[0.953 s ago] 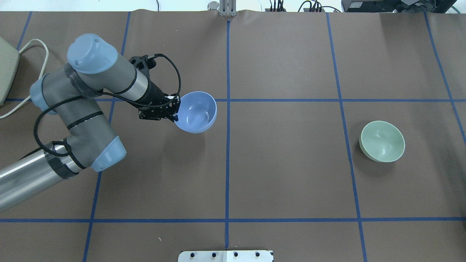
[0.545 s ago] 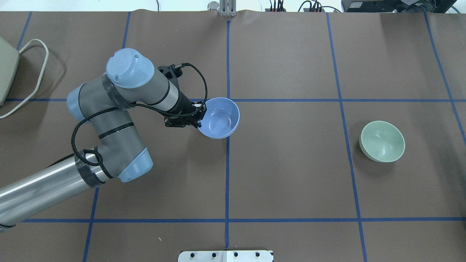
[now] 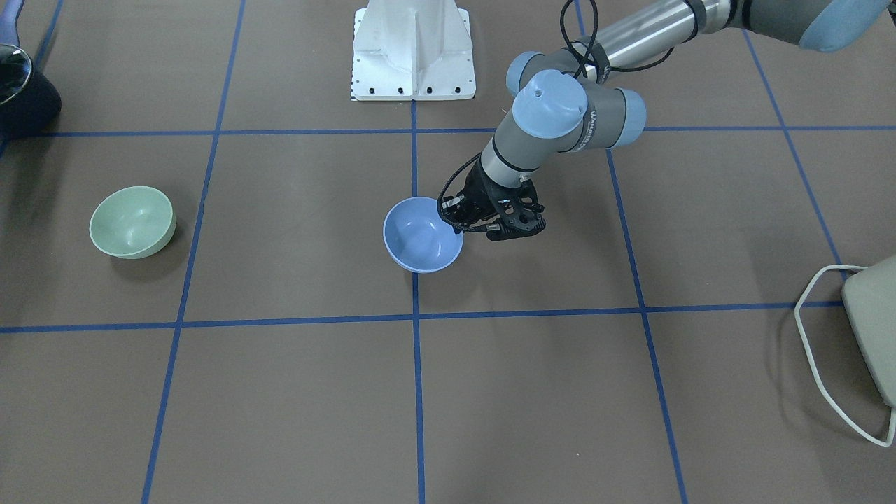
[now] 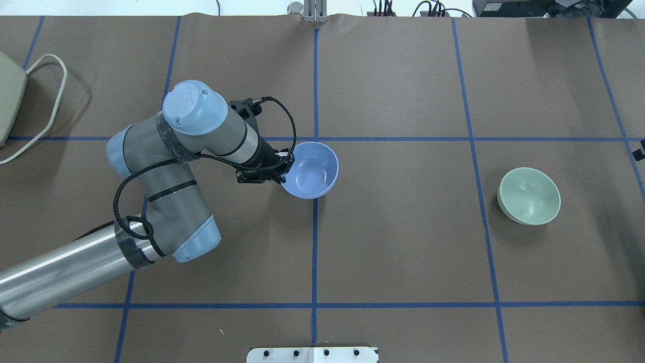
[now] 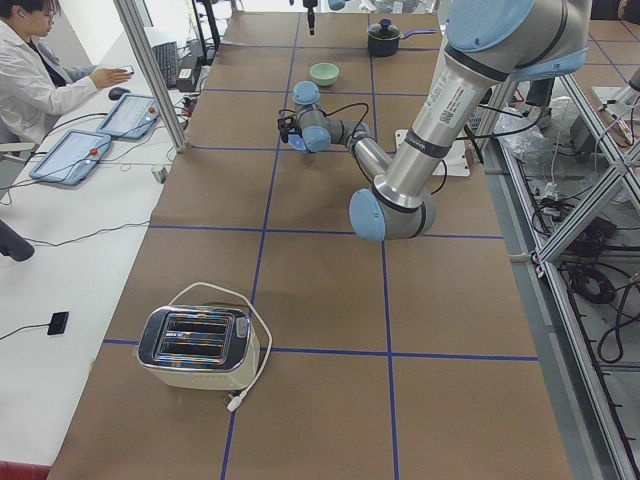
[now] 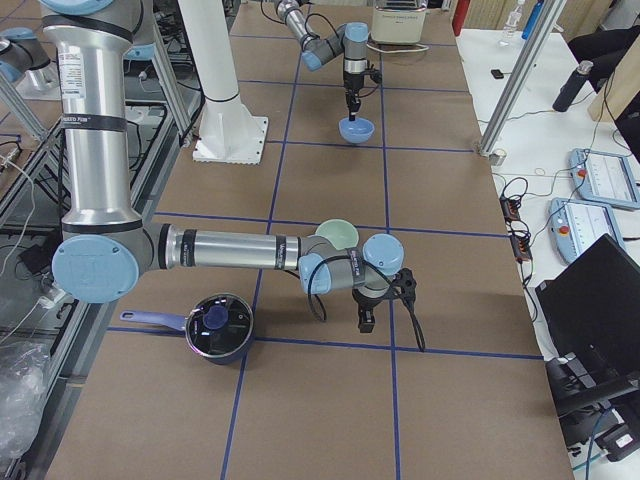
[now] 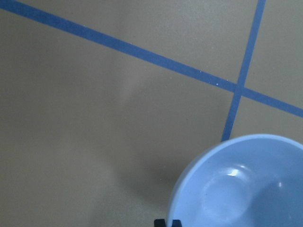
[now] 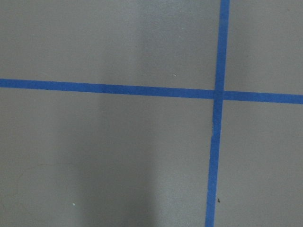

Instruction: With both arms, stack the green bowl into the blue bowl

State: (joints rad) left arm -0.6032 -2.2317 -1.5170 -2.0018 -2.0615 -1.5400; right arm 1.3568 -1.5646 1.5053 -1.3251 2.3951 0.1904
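Observation:
The blue bowl (image 4: 311,171) is upright on the table's centre line, near the tape crossing. My left gripper (image 4: 283,169) is shut on its left rim, one finger inside and one outside. The bowl also shows in the front view (image 3: 421,236) and in the left wrist view (image 7: 246,187). I cannot tell whether it touches the table. The green bowl (image 4: 529,195) stands alone, upright, on the right side, also in the front view (image 3: 131,221). My right gripper (image 6: 366,318) hangs low beside the green bowl (image 6: 338,234); I cannot tell if it is open.
A toaster (image 5: 195,348) with a white cord stands at the table's left end. A dark pot with a lid (image 6: 216,328) sits at the right end, near the right arm. The white pedestal base (image 3: 413,49) stands at the robot's edge. An operator (image 5: 35,75) sits beside the table.
My left arm has carried the blue bowl to the right, onto the centre line. The green bowl has not moved. A black bit of the right gripper now shows at the overhead view's right edge.

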